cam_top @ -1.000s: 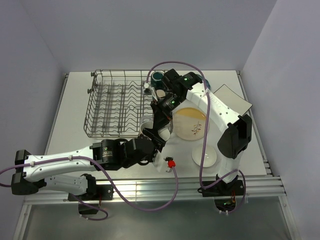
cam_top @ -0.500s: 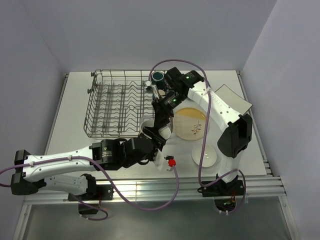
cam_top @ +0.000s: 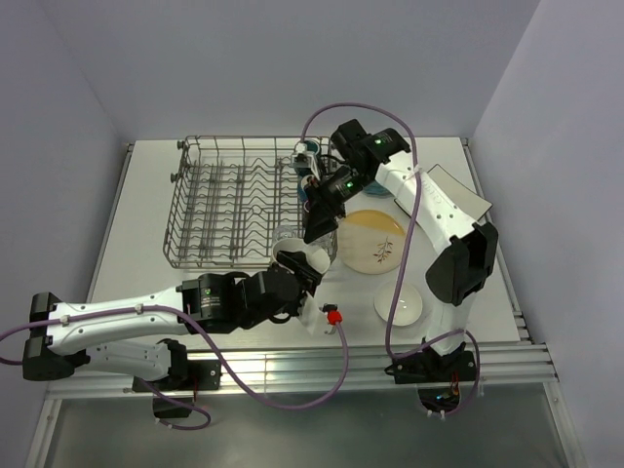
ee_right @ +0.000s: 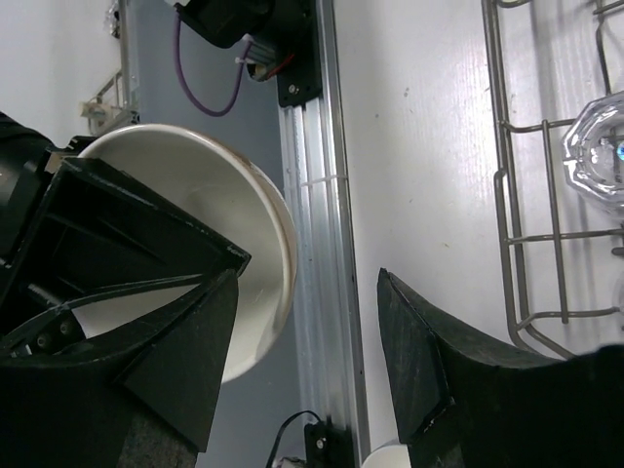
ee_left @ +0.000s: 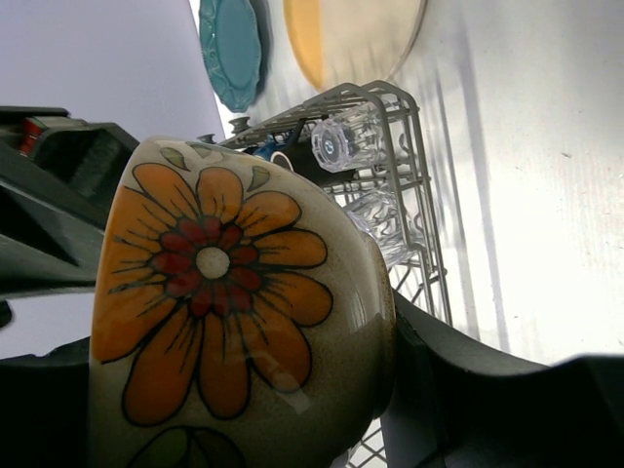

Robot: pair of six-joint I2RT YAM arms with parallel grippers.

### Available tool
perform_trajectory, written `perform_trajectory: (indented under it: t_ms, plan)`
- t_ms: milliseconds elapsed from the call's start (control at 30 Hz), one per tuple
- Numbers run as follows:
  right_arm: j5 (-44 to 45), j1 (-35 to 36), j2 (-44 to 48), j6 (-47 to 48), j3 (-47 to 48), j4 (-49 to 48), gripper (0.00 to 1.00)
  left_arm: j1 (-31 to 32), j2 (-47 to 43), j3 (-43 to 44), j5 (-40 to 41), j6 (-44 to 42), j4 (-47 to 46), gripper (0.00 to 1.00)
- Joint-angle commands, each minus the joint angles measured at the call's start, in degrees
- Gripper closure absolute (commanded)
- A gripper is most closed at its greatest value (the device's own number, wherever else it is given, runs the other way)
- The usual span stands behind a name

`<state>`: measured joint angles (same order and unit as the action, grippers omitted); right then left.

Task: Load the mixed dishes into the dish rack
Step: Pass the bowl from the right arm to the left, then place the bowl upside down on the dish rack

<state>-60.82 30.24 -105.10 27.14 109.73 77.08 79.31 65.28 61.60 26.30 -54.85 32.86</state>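
Left wrist view is nearly filled by it: the left gripper (cam_top: 297,271) has its fingers (ee_left: 487,390) pressed on either side of a flowered bowl (ee_left: 234,292), and the orange bloom on the bowl's outer wall is turned to that camera. From overhead, the bowl's white inside faces up. Being round, it has no long axis to speak of. It hangs over the near right corner of the dish rack (cam_top: 175,210), left of the yellow-cream plate (cam_top: 370,242). It is well clear of the table (cam_top: 146,283). The right gripper (ee_right: 310,292) hovers just beyond the bowl, jaws apart with nothing between them. The rack's long sides run left to right across the table, and a clear glass (ee_left: 346,141) sits in that near corner.
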Motion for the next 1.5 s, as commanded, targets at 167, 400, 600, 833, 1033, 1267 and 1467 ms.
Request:
perform_trajectory:
  t_ms: [167,400,600,833,1033,1267,1467]
  plan:
    - [-2.6,-7.5,0.2,-0.3,8.6,5.7,0.33,-0.8,-3.7,-0.8,-0.1,5.3,-4.6,0.47]
    - [-4.4,-13.9,-1.9,-1.4,12.2,5.7,0.33,-3.1,-5.0,-1.5,-2.2,9.7,-9.0,0.48]
    - [-5.5,-17.2,-2.0,-0.3,9.5,5.7,0.33,-9.0,-5.7,-1.8,-7.0,14.1,-15.5,0.48]
    - [-5.7,-18.5,-1.5,1.7,5.6,5.7,0.33,-19.6,-7.0,-3.9,-15.1,21.5,-25.7,0.47]
    - [-5.8,-19.6,-1.5,2.8,3.6,5.7,0.33,-30.1,-7.8,-6.4,-22.0,28.6,-34.3,0.47]
    - [-6.6,-19.7,-1.0,4.3,-0.7,5.7,0.33,-44.7,-5.5,-6.8,-28.7,44.2,-44.4,0.46]
    - [-6.9,-19.7,-0.1,5.7,-4.0,5.6,0.33,-57.5,-0.2,-5.4,-32.8,65.9,-54.0,0.46]
